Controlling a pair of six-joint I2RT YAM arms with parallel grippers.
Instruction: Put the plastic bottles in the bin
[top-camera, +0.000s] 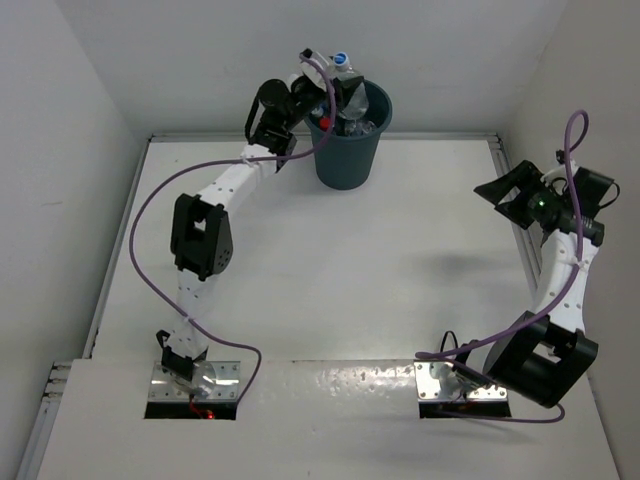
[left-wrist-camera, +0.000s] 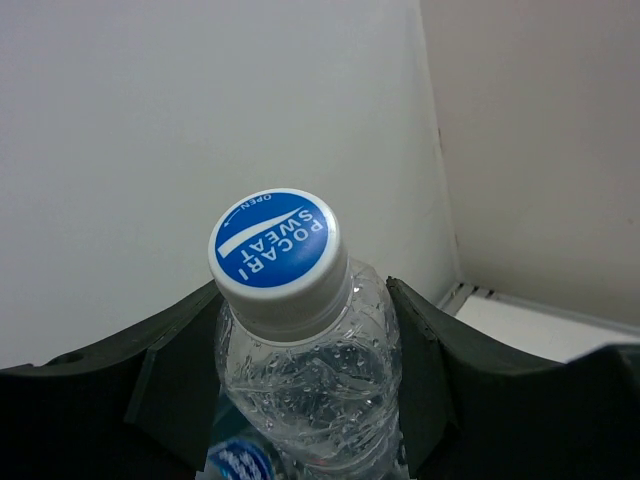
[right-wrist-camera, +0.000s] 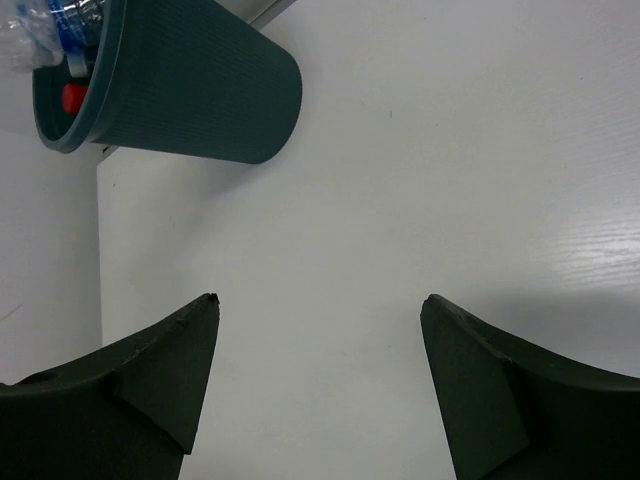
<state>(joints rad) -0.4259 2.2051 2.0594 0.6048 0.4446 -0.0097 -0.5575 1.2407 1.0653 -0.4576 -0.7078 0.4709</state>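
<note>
Since the bin (top-camera: 348, 155) sits at the far worktop (top-camera: 420, 260) edge, left pincer (left-wrist-camera: 302, 285) reaches out, clamping a bottle (left-wrist-camera: 310, 380) over its rim, likely to drop; right pincer (right-wrist-camera: 318, 302) gapes empty, well aside.

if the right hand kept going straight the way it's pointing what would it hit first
Probably the bare white table top: the open right hand points at it. The dark teal round plastic bin sits off that line, though depth is unclear.

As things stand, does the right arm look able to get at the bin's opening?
Likely yes, though crowded: bare table lies between the open right gripper and the bin, but the left gripper, shut on a bottle, hangs over its rim.
</note>
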